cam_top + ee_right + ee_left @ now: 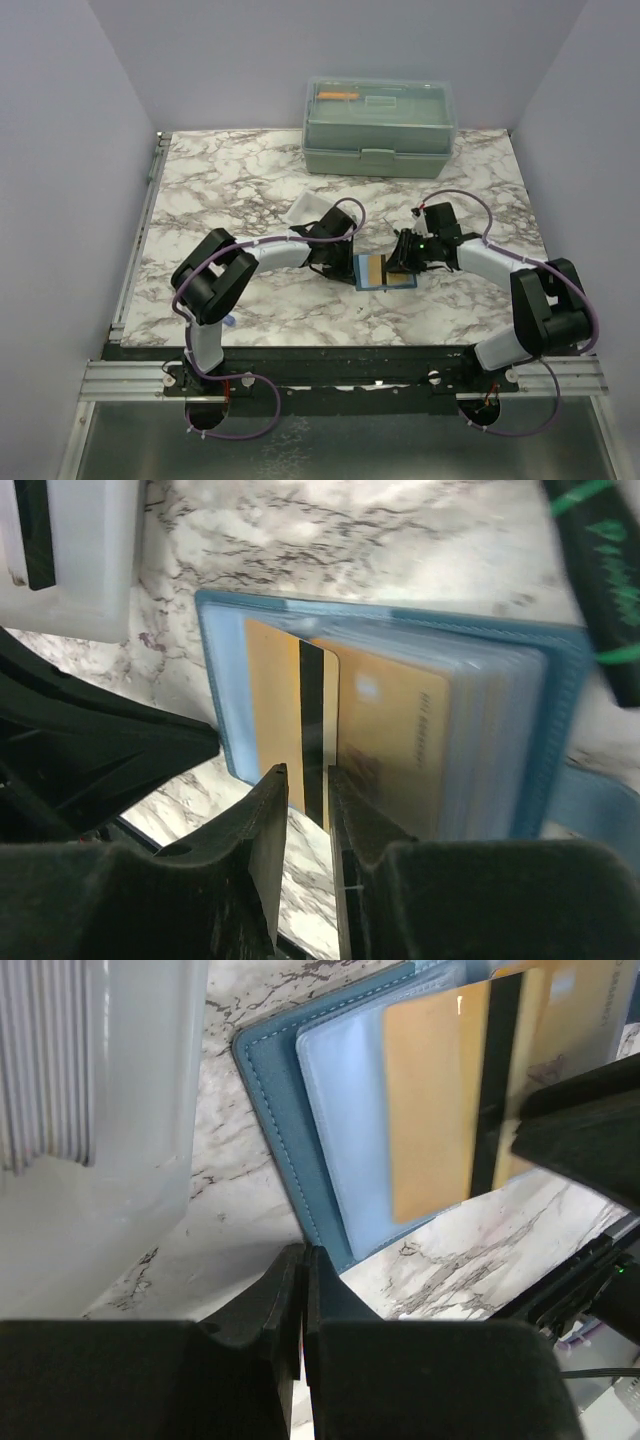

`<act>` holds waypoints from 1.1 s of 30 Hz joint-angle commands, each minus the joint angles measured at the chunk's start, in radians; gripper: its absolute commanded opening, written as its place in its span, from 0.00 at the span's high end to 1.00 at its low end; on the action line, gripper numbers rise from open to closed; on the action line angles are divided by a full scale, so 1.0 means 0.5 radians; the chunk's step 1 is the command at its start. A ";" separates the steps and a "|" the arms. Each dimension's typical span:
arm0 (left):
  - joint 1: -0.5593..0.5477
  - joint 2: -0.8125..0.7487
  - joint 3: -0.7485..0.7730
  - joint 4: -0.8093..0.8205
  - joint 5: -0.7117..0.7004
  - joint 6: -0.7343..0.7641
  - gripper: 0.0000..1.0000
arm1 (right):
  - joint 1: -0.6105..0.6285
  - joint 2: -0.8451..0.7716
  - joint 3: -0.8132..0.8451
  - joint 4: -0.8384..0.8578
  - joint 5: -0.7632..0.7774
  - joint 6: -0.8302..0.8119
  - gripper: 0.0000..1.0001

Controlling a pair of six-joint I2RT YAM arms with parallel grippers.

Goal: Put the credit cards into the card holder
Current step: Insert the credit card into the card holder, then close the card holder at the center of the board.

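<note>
One yellow-orange card (290,715) half-seated in open card holder (560,730) | right tool (305,780) straddling card's edge | left tool (303,1290) pressed together beside holder | risk: card buckles or holder slides on bench (250,180).

card holder (225,670): blue-teal cover, pale clear sleeves
credit card (275,715): yellow-orange, black stripe, just ahead of the right gripper (305,780)
table (230,180): white, grey-veined marble
box (380,125): pale green

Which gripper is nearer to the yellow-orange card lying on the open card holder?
The right gripper: its fingertips straddle the near edge of the card. The left gripper sits shut just off the card holder, clear of the card.
</note>
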 commanded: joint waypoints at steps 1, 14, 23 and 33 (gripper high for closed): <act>-0.026 0.091 0.029 -0.005 -0.070 0.041 0.94 | 0.152 0.179 0.050 0.038 0.066 0.033 0.74; -0.030 -0.022 -0.012 -0.012 -0.079 0.046 0.93 | 0.234 0.079 0.157 -0.176 0.248 0.021 0.66; -0.032 -0.238 -0.029 -0.031 0.006 0.041 0.76 | 0.183 -0.114 0.242 -0.447 0.518 -0.046 0.38; -0.004 -0.660 -0.073 -0.142 0.051 0.069 0.52 | 0.086 0.098 0.152 -0.376 0.655 -0.106 0.35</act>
